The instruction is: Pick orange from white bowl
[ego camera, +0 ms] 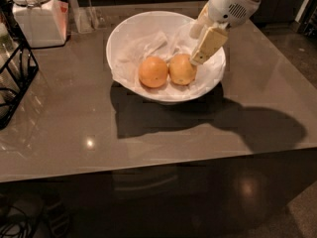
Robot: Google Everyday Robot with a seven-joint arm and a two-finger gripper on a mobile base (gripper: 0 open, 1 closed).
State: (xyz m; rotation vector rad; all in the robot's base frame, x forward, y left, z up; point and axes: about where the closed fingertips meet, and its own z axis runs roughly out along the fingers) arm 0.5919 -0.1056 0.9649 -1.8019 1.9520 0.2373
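Observation:
The white bowl [130, 33], wide and lined with crumpled white paper, stands at the back middle of the brown table. Two fruits lie in it side by side. The orange [181, 70], paler and yellowish, is on the right. A brighter, deeper-orange fruit [153, 72] is on the left. My gripper [194, 48] reaches down into the bowl from the upper right. It is open and empty. Its near cream finger [208, 43] has its tip right beside the orange's upper right side. The far finger is partly hidden behind it.
A white lidded jar [35, 14] stands at the back left. A black wire rack [14, 81] is at the left edge. A clear stand [81, 14] is left of the bowl. The table's front edge [158, 165] runs across the middle. The arm's shadow falls to the bowl's right.

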